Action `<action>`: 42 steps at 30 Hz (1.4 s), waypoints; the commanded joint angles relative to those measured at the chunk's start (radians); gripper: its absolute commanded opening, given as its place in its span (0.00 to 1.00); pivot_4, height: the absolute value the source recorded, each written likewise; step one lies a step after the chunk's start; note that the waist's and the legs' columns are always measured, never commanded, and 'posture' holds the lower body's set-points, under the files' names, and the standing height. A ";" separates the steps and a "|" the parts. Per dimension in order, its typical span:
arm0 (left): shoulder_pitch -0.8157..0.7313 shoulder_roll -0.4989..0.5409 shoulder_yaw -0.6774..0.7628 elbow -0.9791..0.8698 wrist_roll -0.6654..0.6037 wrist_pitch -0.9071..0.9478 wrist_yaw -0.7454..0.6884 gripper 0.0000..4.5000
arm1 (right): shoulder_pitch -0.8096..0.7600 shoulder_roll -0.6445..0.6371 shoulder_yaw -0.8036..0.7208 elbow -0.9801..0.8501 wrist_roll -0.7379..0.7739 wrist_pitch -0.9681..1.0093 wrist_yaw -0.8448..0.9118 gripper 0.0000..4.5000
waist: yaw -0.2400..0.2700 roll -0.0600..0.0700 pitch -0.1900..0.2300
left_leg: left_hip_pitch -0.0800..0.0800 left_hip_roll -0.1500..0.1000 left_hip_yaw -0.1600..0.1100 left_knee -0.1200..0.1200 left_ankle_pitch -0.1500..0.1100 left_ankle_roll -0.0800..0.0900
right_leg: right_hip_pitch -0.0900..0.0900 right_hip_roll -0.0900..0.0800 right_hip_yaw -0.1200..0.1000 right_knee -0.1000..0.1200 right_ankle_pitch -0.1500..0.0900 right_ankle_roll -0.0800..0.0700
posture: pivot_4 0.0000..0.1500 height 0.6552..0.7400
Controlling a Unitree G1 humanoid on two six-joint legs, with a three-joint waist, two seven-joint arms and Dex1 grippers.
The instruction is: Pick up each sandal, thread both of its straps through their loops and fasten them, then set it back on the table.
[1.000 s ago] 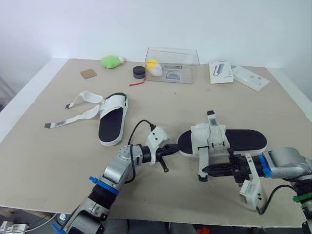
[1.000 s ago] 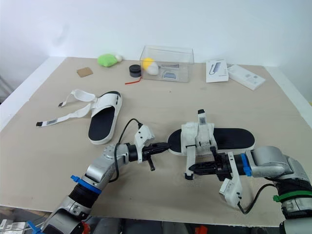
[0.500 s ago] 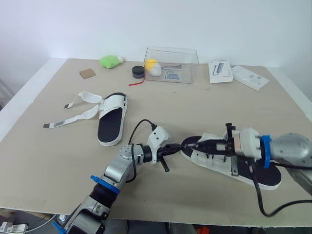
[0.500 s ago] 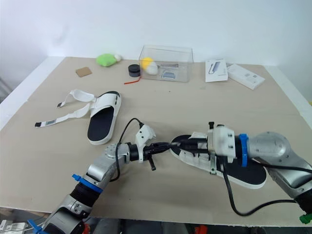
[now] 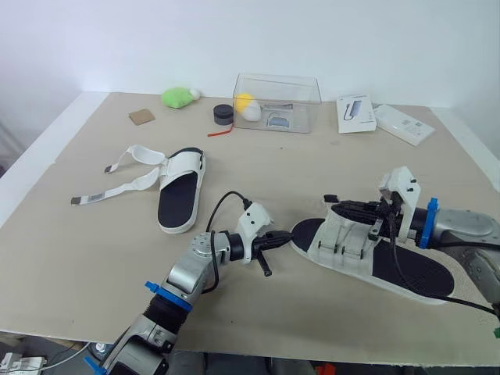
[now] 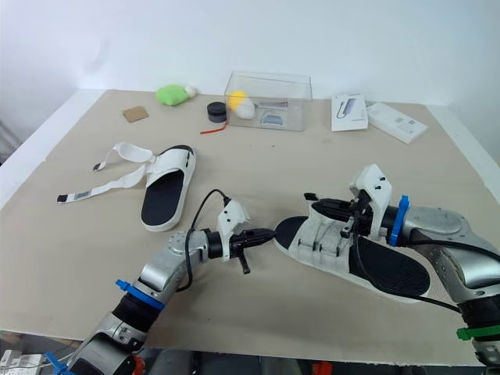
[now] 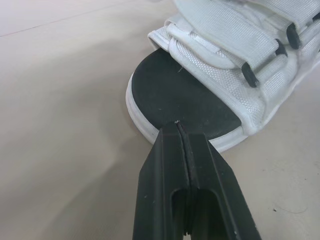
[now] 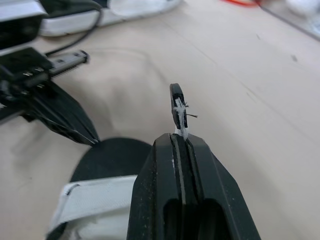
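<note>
Two sandals on the table, is that right?

Yes. The far sandal lies flat at the left, black footbed up. Its two white straps hang unthreaded, splayed out to the left on the table.

And the other one?

The near sandal sits at the right, lying slantwise with its toe pointing left. It has a white sole, a black footbed and a white mesh upper. White bands cross the upper, with small black loops along them.

Is the right gripper holding anything?

Its fingers are pressed together on a thin strap end. That end is white with a black tip and stands up just past the fingertips, lifted above the upper on its far side.

What about the left gripper?

Its fingers are closed tight with nothing between them, and the tip is right at the toe of the near sandal. I cannot tell whether it touches the sole rim.

Is the near sandal on the table or raised?

Its heel end rests on the table. So does the toe.
</note>
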 commanded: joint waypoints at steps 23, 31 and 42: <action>-0.141 0.044 0.146 -0.016 -0.113 0.042 -0.088 0.00 | 0.036 0.096 -0.164 -0.128 -0.113 0.128 0.063 0.00 | -0.001 0.000 0.000 | -0.005 0.001 0.000 -0.001 0.000 0.000 | -0.006 0.002 0.000 0.000 0.000 0.001 | 1.00 1.00; -0.264 -0.035 0.045 0.166 -0.011 -0.059 -0.098 0.00 | 0.046 0.150 -0.220 -0.142 -0.088 0.147 0.032 0.00 | 0.000 0.000 0.000 | -0.009 0.001 -0.001 -0.001 0.000 0.000 | -0.009 0.002 0.000 0.000 0.001 0.005 | 1.00 1.00; -0.319 -0.136 -0.046 0.379 0.128 -0.203 -0.063 0.00 | 0.056 0.189 -0.282 -0.197 -0.050 0.218 -0.021 0.00 | -0.001 0.000 0.000 | -0.012 0.001 -0.001 -0.001 0.000 0.000 | -0.013 0.002 0.000 0.000 0.003 0.007 | 1.00 1.00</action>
